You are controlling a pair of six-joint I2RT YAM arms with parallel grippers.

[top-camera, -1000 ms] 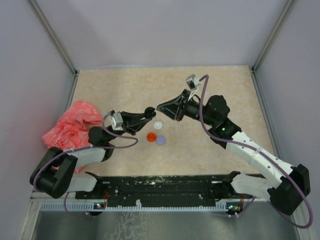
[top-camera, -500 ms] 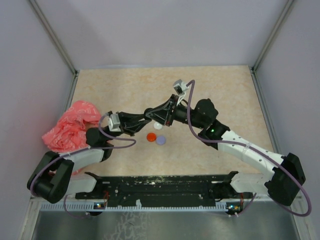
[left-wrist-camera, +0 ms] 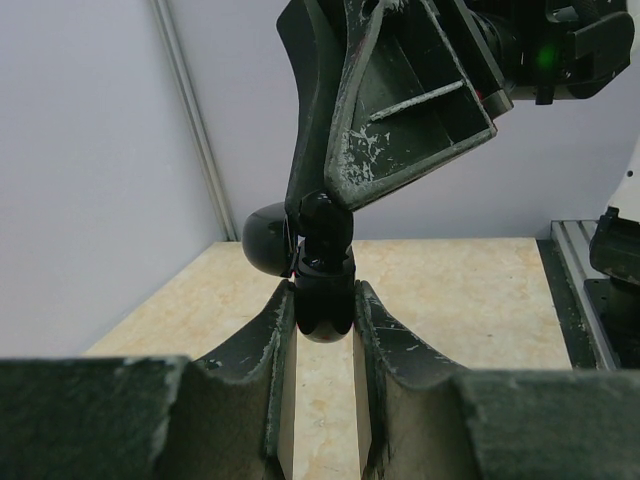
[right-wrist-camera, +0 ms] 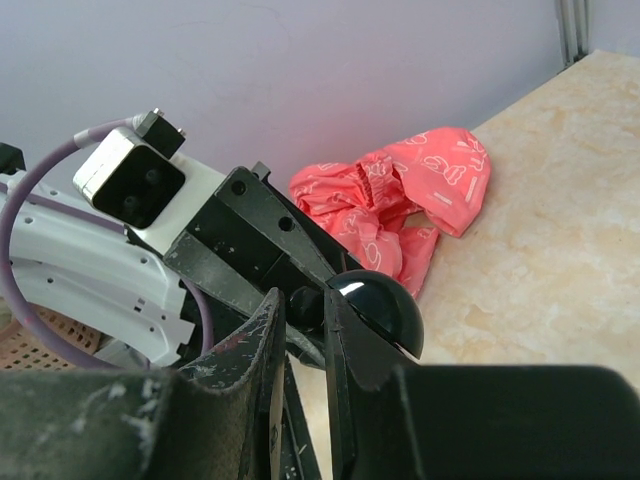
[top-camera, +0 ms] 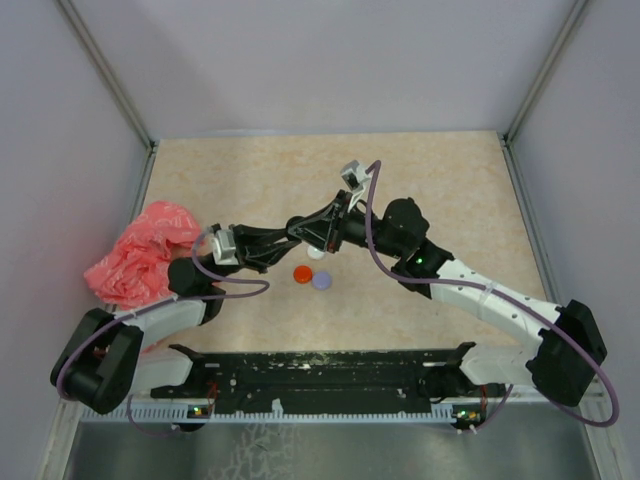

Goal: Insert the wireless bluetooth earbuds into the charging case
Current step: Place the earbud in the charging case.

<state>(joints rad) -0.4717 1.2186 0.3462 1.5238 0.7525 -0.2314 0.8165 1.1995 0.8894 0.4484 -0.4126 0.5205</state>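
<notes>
My left gripper (top-camera: pixel 291 231) is shut on a small black charging case (left-wrist-camera: pixel 325 303) and holds it above the table. The case's domed lid (left-wrist-camera: pixel 266 240) stands open; it also shows in the right wrist view (right-wrist-camera: pixel 385 308). My right gripper (top-camera: pixel 307 235) meets it tip to tip, shut on a tiny black earbud (left-wrist-camera: pixel 322 214) pressed at the case's opening. In the right wrist view the earbud (right-wrist-camera: pixel 305 303) sits between my fingers (right-wrist-camera: pixel 268 318). Earbuds of other colours are out of view.
Three coin-sized discs lie on the table just below the grippers: white (top-camera: pixel 316 252), red (top-camera: pixel 302 273) and lilac (top-camera: pixel 322 282). A crumpled pink cloth (top-camera: pixel 140 250) lies at the left edge beside the left arm. Walls enclose the table.
My right gripper has moved left with the earbud until its tips meet the case in the left gripper. The left gripper has shifted only slightly.
</notes>
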